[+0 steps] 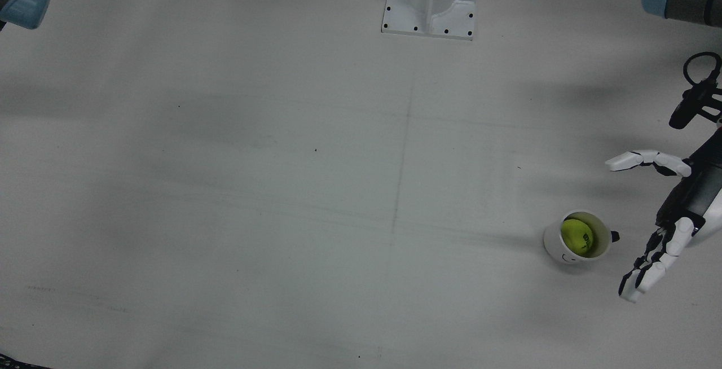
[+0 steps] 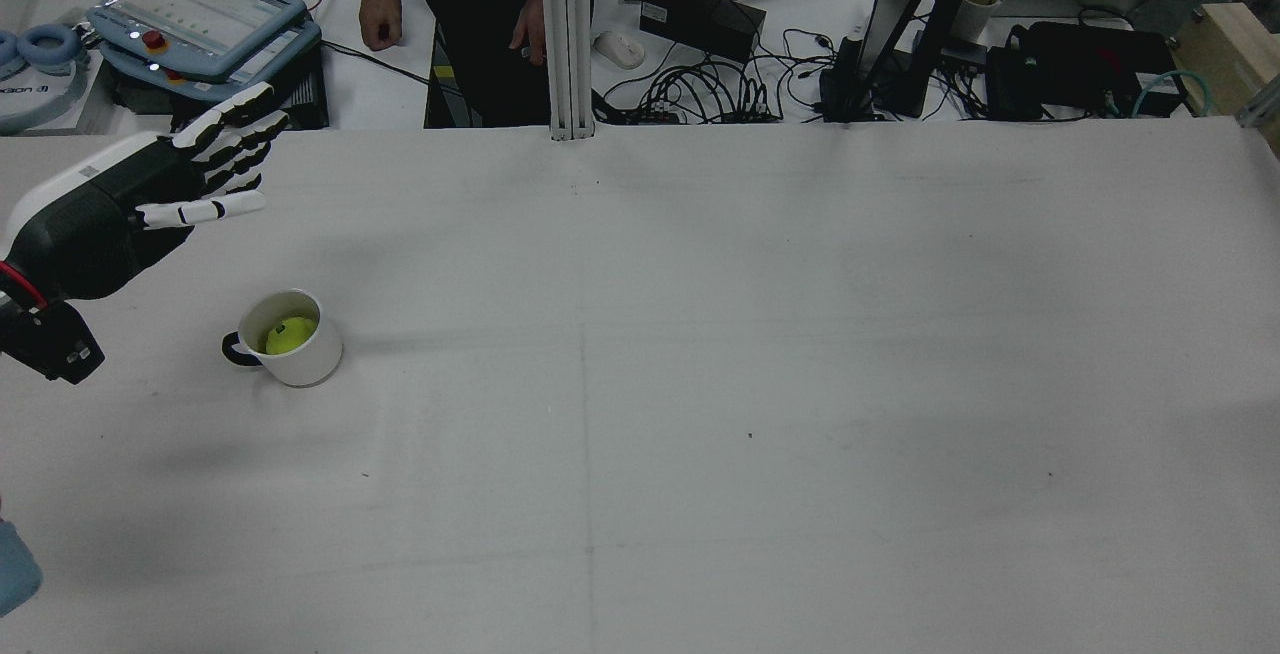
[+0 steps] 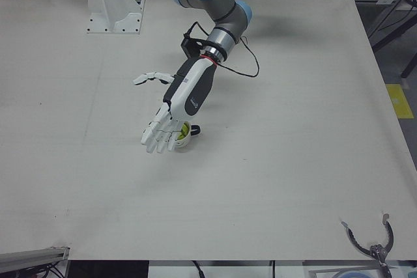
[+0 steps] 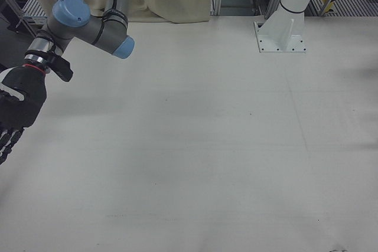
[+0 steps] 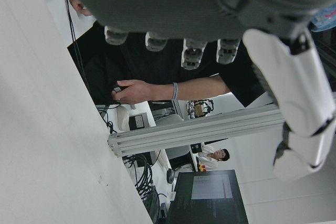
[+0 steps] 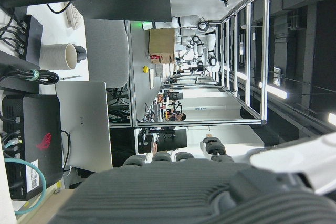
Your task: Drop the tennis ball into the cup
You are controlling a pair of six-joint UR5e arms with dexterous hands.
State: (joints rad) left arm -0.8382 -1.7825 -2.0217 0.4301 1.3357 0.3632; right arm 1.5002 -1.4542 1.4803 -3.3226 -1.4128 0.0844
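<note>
Tennis ball [image 2: 290, 334] sits inside white cup [image 2: 300, 349] standing upright on desk [image 2: 700, 334]; left hand [image 2: 205, 174] released, fingers spread and holding nothing, hovers clear of cup just beyond its handle side; right hand [image 4: 15, 113] open, holding nothing.

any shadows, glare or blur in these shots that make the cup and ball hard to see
Front view: soft broad shadows band the table, yet the tennis ball reads clearly inside the cup. Rear view: even light, no glare, cup and ball sharp. Left-front view: the left hand overlaps the cup, so only a sliver shows. Left hand view: the nearby fingers look soft and oversized, with no cup in frame.
</note>
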